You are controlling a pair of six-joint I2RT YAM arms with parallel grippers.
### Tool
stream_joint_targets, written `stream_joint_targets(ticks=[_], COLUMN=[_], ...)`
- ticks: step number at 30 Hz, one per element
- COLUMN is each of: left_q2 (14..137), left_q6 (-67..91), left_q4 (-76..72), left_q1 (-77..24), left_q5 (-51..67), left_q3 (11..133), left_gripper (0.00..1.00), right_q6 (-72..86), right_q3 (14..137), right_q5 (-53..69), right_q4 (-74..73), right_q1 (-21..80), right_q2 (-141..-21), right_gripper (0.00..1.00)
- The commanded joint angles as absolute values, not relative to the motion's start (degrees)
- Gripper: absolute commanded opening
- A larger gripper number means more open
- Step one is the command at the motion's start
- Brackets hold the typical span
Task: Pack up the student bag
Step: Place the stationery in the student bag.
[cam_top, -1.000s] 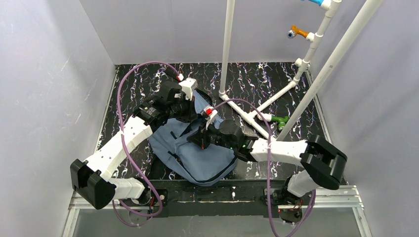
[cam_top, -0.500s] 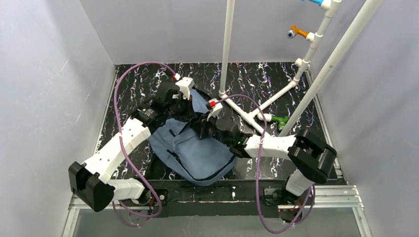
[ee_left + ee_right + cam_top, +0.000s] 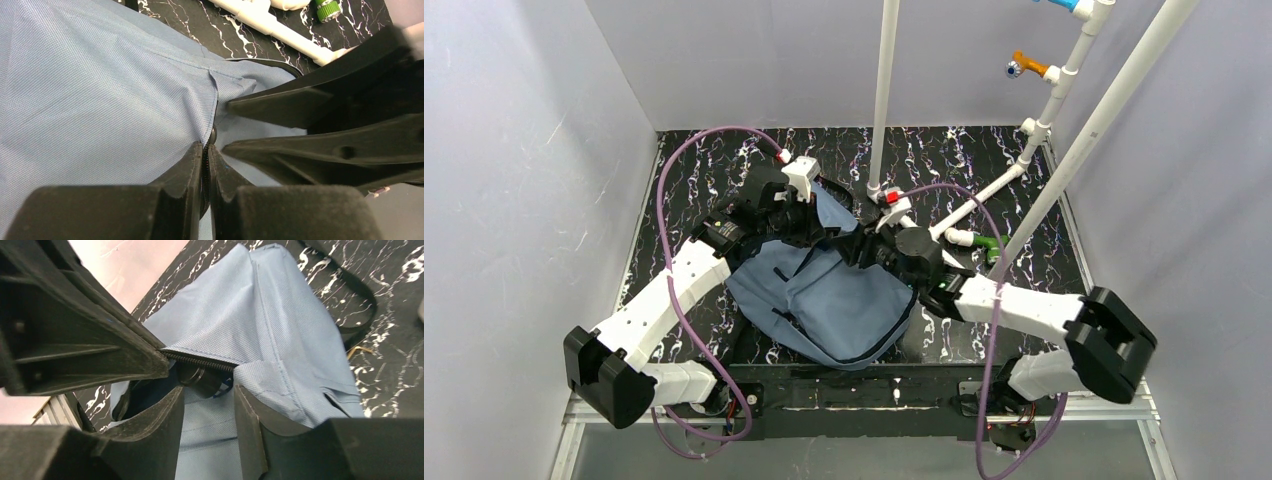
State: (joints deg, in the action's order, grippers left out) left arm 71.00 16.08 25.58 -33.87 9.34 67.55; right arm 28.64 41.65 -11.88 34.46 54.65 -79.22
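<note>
Release: my right gripper [image 3: 207, 390] just let go, fingers apart at the zipper [image 3: 197, 361]; left gripper [image 3: 205, 148] stays clamped on the edge of the student bag [image 3: 824, 305], mid-table. Unzipping looks finished, I think.

Bright, even light, probably from overhead, fills the top view. The pale walls glow softly, and the black marbled table [image 3: 964, 160] carries only faint, soft-edged shadows beneath the arms. In the wrist views the weave of the student bag [image 3: 100, 100] is crisp, while the nearest parts of the left gripper [image 3: 205, 150] and right gripper [image 3: 209, 389] blur. The right wrist view's top left corner is washed out pinkish.
</note>
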Motion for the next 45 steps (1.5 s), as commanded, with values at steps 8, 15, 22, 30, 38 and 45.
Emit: stream_joint_targets(ticks=[8, 15, 22, 30, 38, 45], left_q2=[68.22, 69.38, 69.96, 69.86, 70.28, 71.24], left_q6=[16.88, 18.10, 17.92, 17.08, 17.59, 19.62], left_q4=[25.27, 25.32, 25.53, 26.44, 26.83, 26.33], left_q1=[-34.89, -34.94, -34.94, -34.89, -34.89, -34.89], left_q5=[15.66, 17.84, 17.49, 17.10, 17.76, 21.09], left_q3=[70.62, 70.99, 71.75, 72.03, 72.20, 72.09], left_gripper=[0.06, 0.07, 0.07, 0.07, 0.08, 0.07], right_q6=[24.68, 26.75, 23.67, 20.90, 22.70, 25.27], right_q3=[45.47, 50.13, 50.78, 46.33, 46.65, 53.98], right_q5=[-9.55, -0.52, -8.22, -5.02, -2.28, 3.62], right_q4=[24.66, 32.81, 24.76, 18.10, 25.65, 37.50], right_q1=[51.86, 52.26, 53.26, 53.35, 53.35, 53.55], right_q2=[-75.65, -84.66, -81.27, -73.08, -78.10, -90.26], right_gripper=[0.34, 0.13, 0.19, 0.27, 0.21, 0.19])
